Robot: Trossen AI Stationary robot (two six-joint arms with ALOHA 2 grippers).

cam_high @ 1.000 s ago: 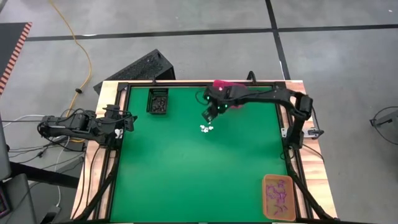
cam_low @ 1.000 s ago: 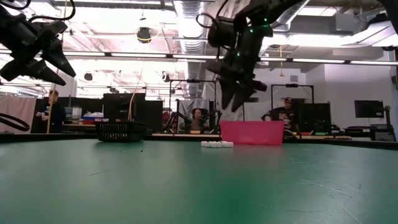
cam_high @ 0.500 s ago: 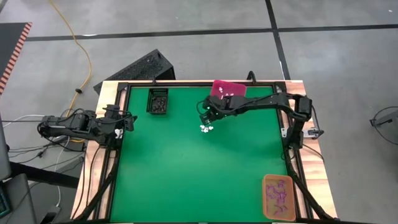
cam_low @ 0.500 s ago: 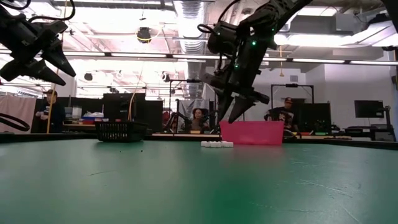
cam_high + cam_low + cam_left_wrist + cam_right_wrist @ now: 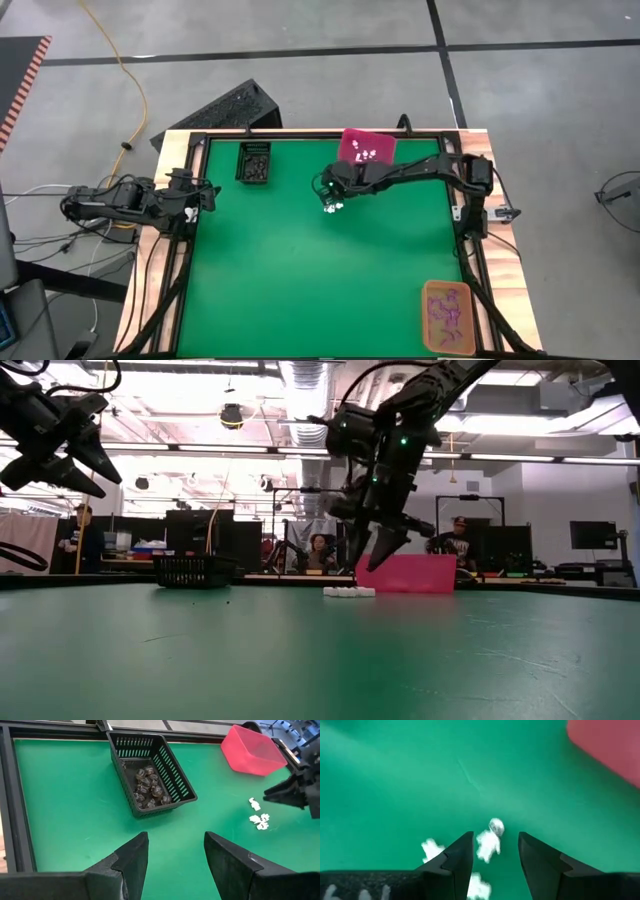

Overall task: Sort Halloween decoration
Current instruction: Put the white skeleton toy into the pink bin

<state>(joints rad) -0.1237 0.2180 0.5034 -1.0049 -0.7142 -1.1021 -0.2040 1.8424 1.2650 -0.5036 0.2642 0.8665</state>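
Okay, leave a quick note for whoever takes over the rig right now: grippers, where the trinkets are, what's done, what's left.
Right gripper: open, poised above the small cluster of white trinkets on the green table, one trinket between its fingers, not gripped.
Left gripper: open, waiting at the table's left edge.
Done: dark trinkets in the black mesh basket, some white ones in the pink bin, purple ones in the orange tray.
Left: the white cluster, presumably for the pink bin.

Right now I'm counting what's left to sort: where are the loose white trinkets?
In the high view the white trinkets lie on the green table, far-centre, under the open right tool, near the pink bin.
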